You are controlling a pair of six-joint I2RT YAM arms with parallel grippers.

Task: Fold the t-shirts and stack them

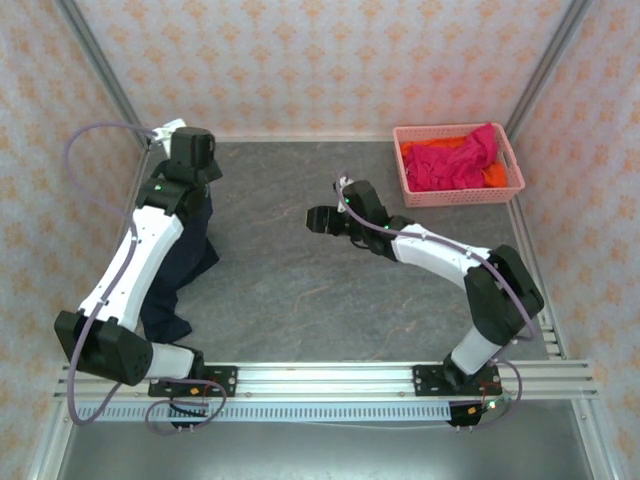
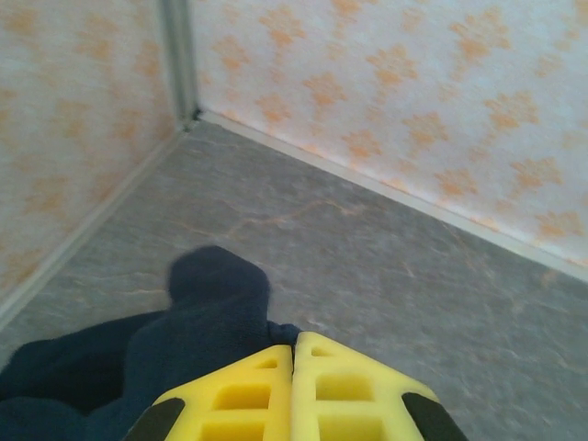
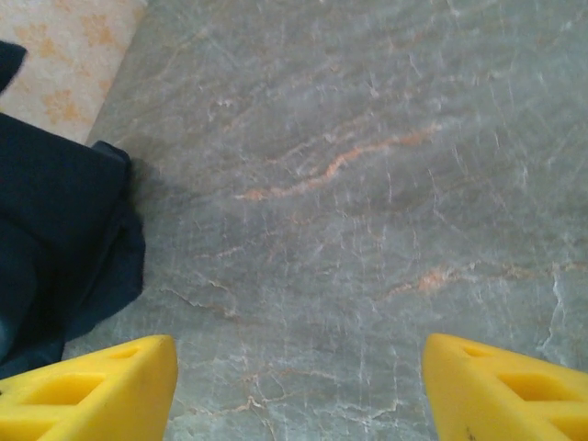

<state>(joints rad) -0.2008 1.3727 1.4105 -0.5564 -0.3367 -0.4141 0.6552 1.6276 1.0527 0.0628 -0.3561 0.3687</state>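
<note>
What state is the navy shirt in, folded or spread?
Neither: the navy shirt hangs bunched from the raised left gripper, not flat, with no neat fold.

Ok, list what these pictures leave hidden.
Navy shirt: top view, the left arm covers its upper part; both wrist views crop it.
Orange shirt: top view, mostly buried under the magenta shirt in the basket.
Left gripper: not hidden; left wrist view, fingers together, the cloth pinched between them.

Grey tbl (image 1: 300, 300) w/ orange veins; navy tee (image 1: 195, 255); magenta tee (image 1: 460, 165); orange tee (image 1: 494, 178); pink basket (image 1: 460, 198); yellow fingers (image 3: 92, 390).
</note>
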